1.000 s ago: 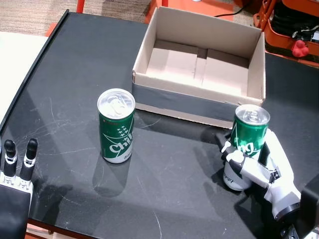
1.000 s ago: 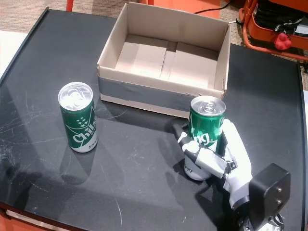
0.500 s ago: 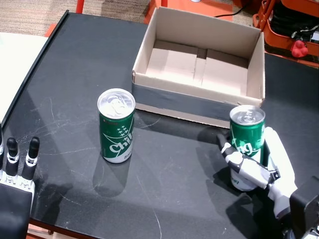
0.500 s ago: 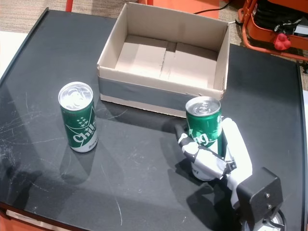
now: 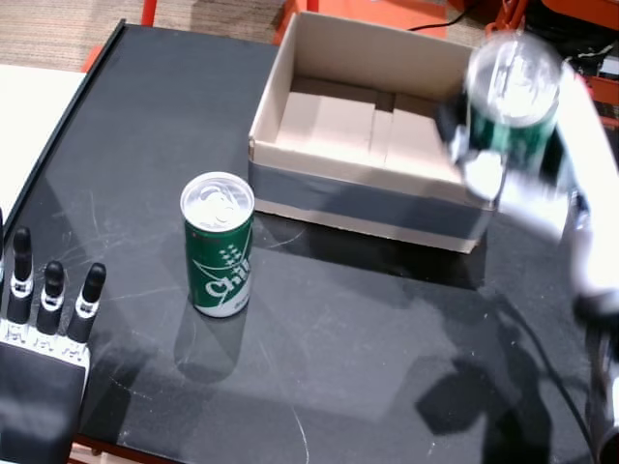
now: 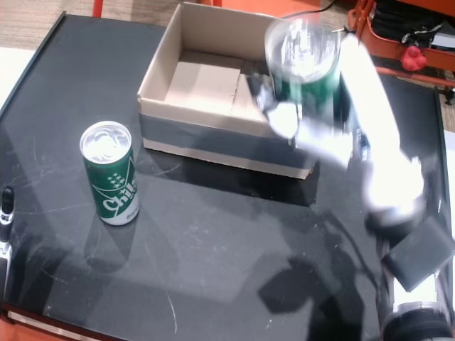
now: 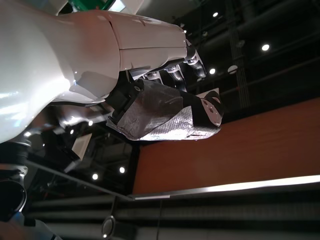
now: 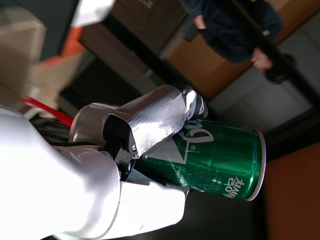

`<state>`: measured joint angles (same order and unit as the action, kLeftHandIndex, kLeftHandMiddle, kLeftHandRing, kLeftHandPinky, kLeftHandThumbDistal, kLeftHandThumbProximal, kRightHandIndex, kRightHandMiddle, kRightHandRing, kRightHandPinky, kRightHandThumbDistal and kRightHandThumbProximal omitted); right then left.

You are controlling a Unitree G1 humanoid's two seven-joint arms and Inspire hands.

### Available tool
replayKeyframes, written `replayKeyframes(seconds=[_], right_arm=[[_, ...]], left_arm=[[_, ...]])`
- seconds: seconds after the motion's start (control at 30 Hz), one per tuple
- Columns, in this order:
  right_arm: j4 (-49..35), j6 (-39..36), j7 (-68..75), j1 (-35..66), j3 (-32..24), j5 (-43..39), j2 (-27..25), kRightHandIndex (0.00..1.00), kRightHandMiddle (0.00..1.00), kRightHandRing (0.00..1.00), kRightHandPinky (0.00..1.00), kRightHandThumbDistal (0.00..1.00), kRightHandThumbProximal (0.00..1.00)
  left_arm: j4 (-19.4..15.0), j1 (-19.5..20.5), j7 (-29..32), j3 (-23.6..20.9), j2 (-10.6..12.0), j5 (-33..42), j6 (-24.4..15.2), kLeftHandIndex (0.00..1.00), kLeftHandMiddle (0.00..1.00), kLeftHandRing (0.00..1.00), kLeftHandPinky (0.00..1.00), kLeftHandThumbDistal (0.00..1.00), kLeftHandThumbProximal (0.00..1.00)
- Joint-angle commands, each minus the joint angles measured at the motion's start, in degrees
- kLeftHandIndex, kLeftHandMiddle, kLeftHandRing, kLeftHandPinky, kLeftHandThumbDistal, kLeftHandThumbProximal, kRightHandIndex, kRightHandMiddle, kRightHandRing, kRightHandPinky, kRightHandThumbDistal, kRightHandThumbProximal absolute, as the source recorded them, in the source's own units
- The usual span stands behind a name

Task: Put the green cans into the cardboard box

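One black table (image 5: 368,338) is taking up most of both head views, and the cardboard box (image 5: 319,188) is sitting open at its far side, just under the raised right hand (image 5: 527,184). That hand is blurring in both head views as it is holding a green can (image 5: 511,106) up in the air above the near right corner of the box; in the right wrist view its fingers (image 8: 165,117) are wrapping around the can's side. Well to the left of that hand, a second green can (image 5: 219,246) is standing upright on the table, in front of the box. Near the left hand (image 5: 44,343), at the table's near left corner, nothing is being held, and its fingers are pointing up, spread apart.
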<state>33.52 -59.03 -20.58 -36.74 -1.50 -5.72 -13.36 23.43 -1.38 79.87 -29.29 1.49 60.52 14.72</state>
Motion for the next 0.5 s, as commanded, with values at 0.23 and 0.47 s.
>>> replayKeyframes(seconds=[0.23,0.47], right_arm=[[19.5,-1.4,22.0,-20.0,0.5,26.8,-6.1,0.0,0.0,0.0,0.26,0.1,0.26],[39.6,16.9,39.2,-35.1,11.3,41.0,-8.3,0.0,0.0,0.01,0.31,0.1,0.25]], left_arm=[[-0.9,0.1,-2.0,1.1,1.3,-0.9,-1.5,0.77,0.68,0.79,0.91,0.27,0.48],[-2.9,0.8,-2.2,1.5,2.0,0.3,0.1,0.77,0.67,0.78,0.89,0.27,0.43]])
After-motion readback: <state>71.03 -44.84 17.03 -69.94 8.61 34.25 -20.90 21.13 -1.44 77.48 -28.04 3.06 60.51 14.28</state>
